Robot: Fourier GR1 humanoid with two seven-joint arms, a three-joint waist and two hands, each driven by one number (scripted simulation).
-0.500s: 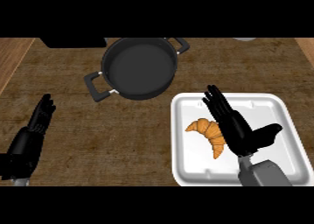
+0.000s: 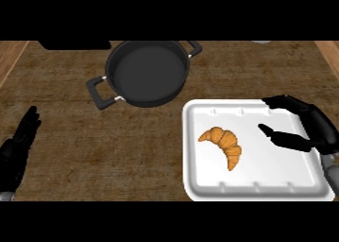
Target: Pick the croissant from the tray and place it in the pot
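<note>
Croissant, golden-brown and curved (image 2: 224, 144), lies untouched on the white rectangular tray (image 2: 255, 189), just left of the right hand (image 2: 308, 130). That black hand sits over the tray's right edge, fingers and thumb spread apart around nothing. Dark round two-handled pot (image 2: 145, 73) stands up-left of it, beside the tray. Left hand (image 2: 15, 151) rests open, fingers straight, at lower left.

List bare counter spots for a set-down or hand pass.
Free: wide strip between left hand and tray, below the pot; counter right of the pot, above the tray. Crowded: tray's right side, right hand over it beside the croissant.
</note>
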